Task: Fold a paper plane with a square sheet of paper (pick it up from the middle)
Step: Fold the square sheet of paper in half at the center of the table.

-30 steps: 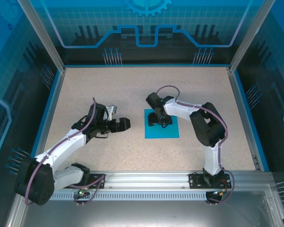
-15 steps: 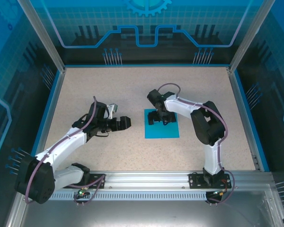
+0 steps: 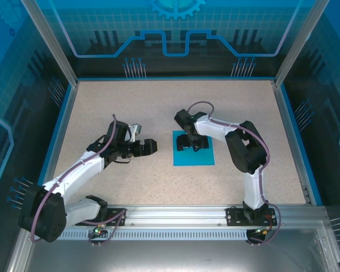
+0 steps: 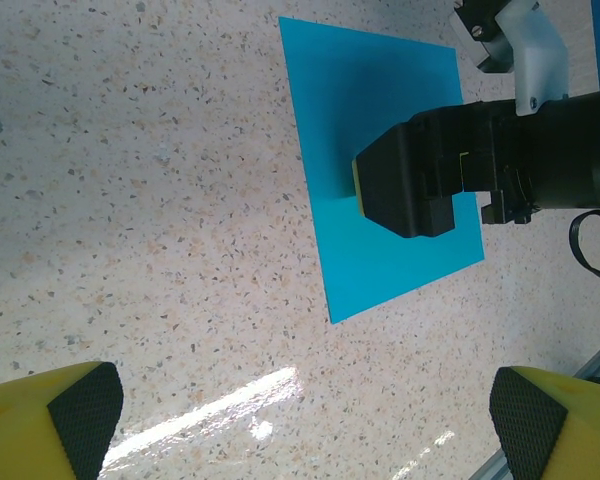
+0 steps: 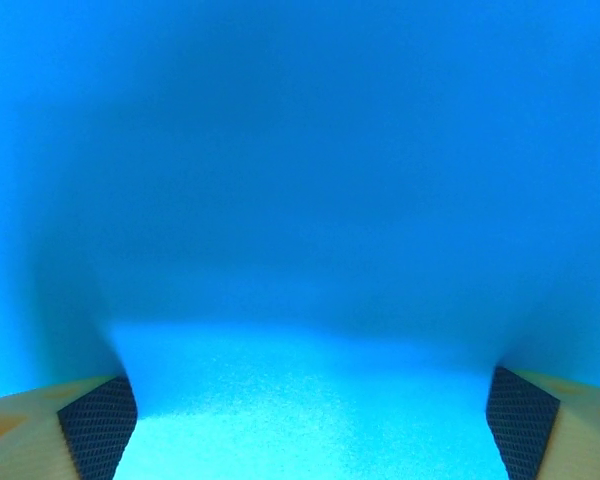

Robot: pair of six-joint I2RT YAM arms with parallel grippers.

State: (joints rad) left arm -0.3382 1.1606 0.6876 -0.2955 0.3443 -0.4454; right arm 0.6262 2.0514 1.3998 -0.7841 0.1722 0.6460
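Note:
The square sheet of paper (image 3: 201,157) lies flat on the speckled table, bright cyan-blue and uncreased. My right gripper (image 3: 191,143) points straight down onto the sheet's middle. In the right wrist view its fingertips (image 5: 98,424) stand wide apart at the frame's bottom corners, open, with the blue paper (image 5: 300,200) very close beneath and spanning the gap. My left gripper (image 3: 149,147) hovers over bare table just left of the sheet, open and holding nothing. The left wrist view shows the sheet (image 4: 380,255) with the right gripper's black body (image 4: 410,185) standing on it.
The speckled table (image 3: 130,107) is ringed by a blue rim and clear enclosure walls (image 3: 170,34). An aluminium rail (image 3: 175,215) with both arm bases runs along the near edge. Bare table lies between my left gripper and the sheet's left edge (image 4: 305,190).
The right wrist shifted slightly over the sheet's middle and came back to nearly the same spot. The left arm has barely moved. The sheet stays flat.

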